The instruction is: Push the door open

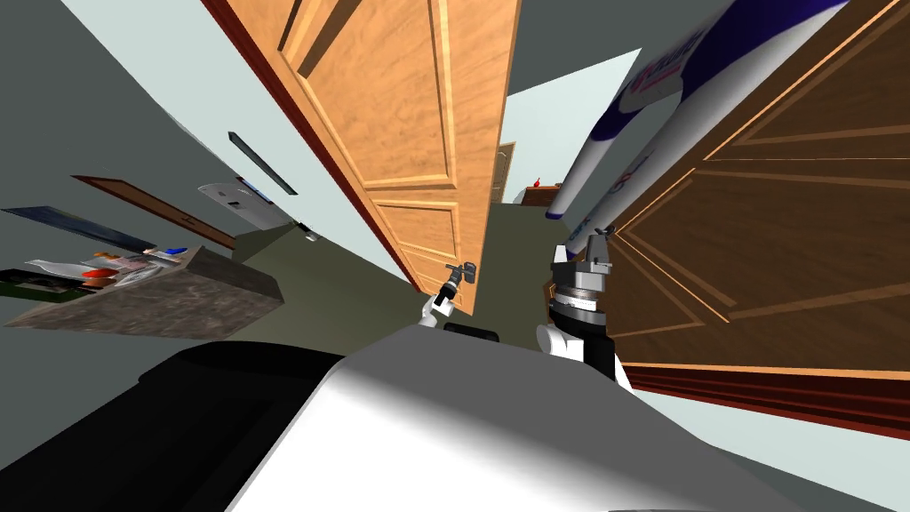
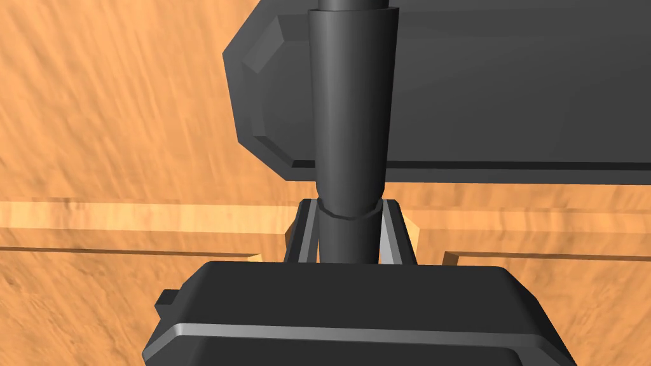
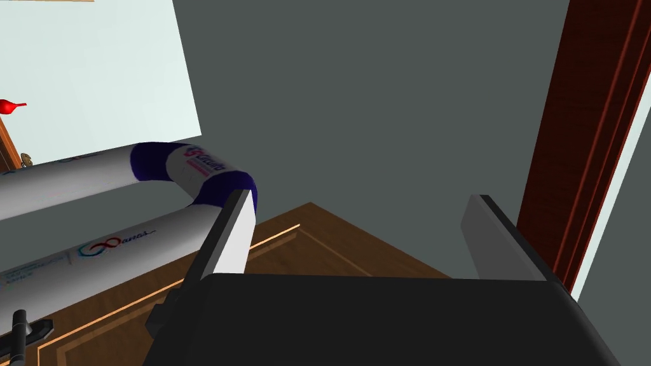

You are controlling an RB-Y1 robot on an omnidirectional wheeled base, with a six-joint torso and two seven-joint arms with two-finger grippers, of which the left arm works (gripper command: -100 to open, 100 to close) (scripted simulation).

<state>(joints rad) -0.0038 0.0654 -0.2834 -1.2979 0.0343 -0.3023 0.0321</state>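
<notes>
A light wood panelled door [image 1: 400, 133] stands ajar ahead and to the left, its free edge facing me. Its dark lever handle [image 1: 464, 270] juts from that edge low down. My left gripper [image 1: 451, 286] is at the handle. In the left wrist view the gripper [image 2: 351, 210] is shut on the dark lever handle [image 2: 351, 127], with the fingers [image 2: 306, 232] pressing its sides just in front of the dark handle plate [image 2: 483, 95] and the wood of the door [image 2: 114, 127]. My right gripper [image 1: 602, 233] is raised beside a dark brown door [image 1: 773, 231], and in its wrist view it [image 3: 356, 235] is open and holds nothing.
A narrow gap [image 1: 511, 240] of olive floor runs between the two doors towards a far room. A white tube with blue bands [image 1: 622, 133] leans along the brown door. A stone-topped counter [image 1: 151, 293] with small items stands at the left. A dark red door frame [image 3: 591, 127] is beside the right gripper.
</notes>
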